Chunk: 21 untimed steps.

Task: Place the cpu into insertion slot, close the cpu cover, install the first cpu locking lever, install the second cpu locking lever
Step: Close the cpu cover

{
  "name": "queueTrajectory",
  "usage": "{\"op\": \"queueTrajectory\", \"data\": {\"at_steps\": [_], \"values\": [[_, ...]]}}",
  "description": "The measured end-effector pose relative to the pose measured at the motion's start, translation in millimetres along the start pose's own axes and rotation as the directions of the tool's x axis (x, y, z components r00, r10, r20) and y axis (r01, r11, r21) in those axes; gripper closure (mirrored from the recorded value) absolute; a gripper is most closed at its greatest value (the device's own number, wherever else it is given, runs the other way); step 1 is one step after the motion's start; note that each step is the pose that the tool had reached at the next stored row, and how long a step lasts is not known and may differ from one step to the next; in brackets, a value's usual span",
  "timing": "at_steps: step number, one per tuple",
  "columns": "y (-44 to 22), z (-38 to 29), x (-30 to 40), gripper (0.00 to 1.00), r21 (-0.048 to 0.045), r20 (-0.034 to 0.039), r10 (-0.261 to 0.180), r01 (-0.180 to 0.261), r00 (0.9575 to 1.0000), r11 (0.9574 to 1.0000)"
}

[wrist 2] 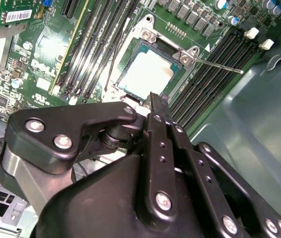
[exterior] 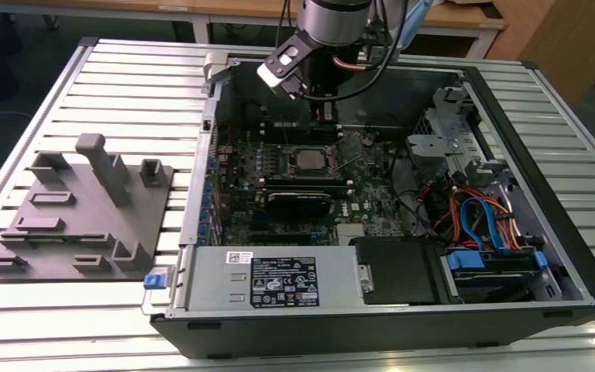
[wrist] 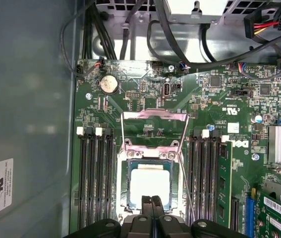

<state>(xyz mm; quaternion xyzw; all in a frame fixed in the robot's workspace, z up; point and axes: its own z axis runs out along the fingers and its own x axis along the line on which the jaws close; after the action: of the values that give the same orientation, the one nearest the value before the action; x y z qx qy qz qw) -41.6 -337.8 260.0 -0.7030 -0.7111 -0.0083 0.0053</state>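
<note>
Slatted table [exterior: 122, 77] carries open PC case [exterior: 380, 333]. I read cpu [wrist: 150, 184] seated, cpu cover [wrist: 149, 154] up. Pincer [wrist: 152, 199] narrow, empty, hovers just nr cpu; prob. suits thin lever wire [wrist 2: 218, 65].

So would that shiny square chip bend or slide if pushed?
Probably stiff: the cpu has a flat, metal-looking top. It likely won't slide, sitting inside the insertion slot. Lying so flat, it's probably light.
</note>
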Motion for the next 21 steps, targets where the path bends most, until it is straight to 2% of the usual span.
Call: {"op": "queueTrajectory", "data": {"at_steps": [8, 16, 21], "values": [[0.4, -1.0, 0.1, 0.90, 0.0026, 0.0000, 0.000, 0.000, 1.0000, 1.0000], [0.4, -11.0, 0.2, 0.90, 0.0025, -0.0001, 0.000, 0.000, 1.0000, 1.0000], [0.4, -13.9, 0.3, 0.90, 0.0025, -0.0001, 0.000, 0.000, 1.0000, 1.0000]]}}
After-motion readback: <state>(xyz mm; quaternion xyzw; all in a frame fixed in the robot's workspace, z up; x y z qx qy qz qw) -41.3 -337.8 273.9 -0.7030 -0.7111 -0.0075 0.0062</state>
